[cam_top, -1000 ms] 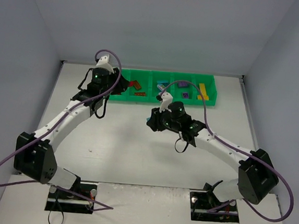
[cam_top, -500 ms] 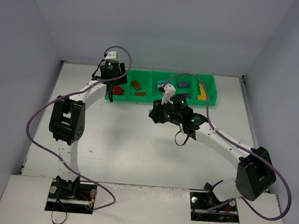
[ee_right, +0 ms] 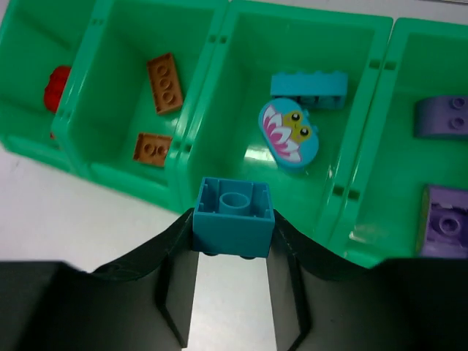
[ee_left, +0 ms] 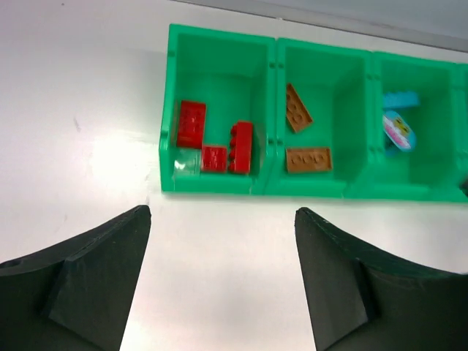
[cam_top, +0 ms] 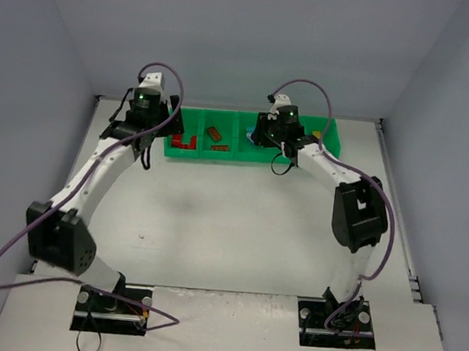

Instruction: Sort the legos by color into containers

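The green tray [cam_top: 220, 155] lies along the back of the table. My left gripper [ee_left: 223, 213] is open and empty over bare table, just in front of the leftmost compartment, where three red legos [ee_left: 214, 158] lie. Two brown legos [ee_left: 308, 159] fill the second compartment. My right gripper [ee_right: 234, 228] is shut on a cyan brick [ee_right: 234, 218], studs down, above the front wall of the middle compartment. Inside that one lie a long cyan brick [ee_right: 308, 85] and an oval cyan piece [ee_right: 287, 134] with a printed picture. Purple legos [ee_right: 444, 223] are one compartment further right.
Both arms reach to the back of the table, the left gripper [cam_top: 145, 114] at the tray's left end and the right gripper [cam_top: 269, 133] over its middle. Grey walls close in the back and both sides. A bit of yellow [cam_top: 316, 134] shows in the rightmost compartment.
My left gripper has opened and drawn back from the leftmost compartment, leaving a red brick there. My right arm has carried the cyan brick from mid-table up to the tray's middle.
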Available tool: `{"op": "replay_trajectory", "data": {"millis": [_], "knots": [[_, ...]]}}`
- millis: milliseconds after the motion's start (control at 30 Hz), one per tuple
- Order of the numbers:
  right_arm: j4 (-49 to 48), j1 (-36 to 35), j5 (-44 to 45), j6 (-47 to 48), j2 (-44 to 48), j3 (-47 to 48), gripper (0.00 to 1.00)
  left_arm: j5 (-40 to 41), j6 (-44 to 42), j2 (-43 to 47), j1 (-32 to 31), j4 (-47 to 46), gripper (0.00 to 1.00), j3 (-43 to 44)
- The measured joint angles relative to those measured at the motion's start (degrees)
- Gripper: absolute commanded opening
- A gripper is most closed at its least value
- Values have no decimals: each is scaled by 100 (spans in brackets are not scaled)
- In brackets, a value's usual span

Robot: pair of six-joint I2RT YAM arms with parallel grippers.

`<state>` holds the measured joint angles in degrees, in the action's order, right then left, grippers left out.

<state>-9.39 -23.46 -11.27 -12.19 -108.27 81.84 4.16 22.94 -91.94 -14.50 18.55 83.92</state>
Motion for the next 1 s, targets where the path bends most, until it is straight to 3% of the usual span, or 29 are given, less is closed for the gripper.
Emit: {"op": "replay_trajectory", "data": {"millis": [33, 200, 400, 567, 833, 1000], "knots": [[-9, 28, 13, 0, -236, 214, 43, -35, -4, 358, -17, 149, 74, -129], [48, 61, 107, -28, -1298, 1158, 77, -157, 20, 2122, -254, 828, 74, -1296], [98, 50, 278, 31, -1558, 1373, 100, -310, 96, 3348, -317, 1781, 74, -2107], [149, 50, 466, 96, -573, 564, 100, -240, 144, 3853, -310, 2190, 75, -2138], [308, 85, 925, -184, 2844, -1266, 100, -81, 155, 4048, -310, 2398, 75, -2135], [638, 142, 1246, -258, 4457, -2267, 100, -44, 181, 4242, -304, 2500, 75, -2135]]}}
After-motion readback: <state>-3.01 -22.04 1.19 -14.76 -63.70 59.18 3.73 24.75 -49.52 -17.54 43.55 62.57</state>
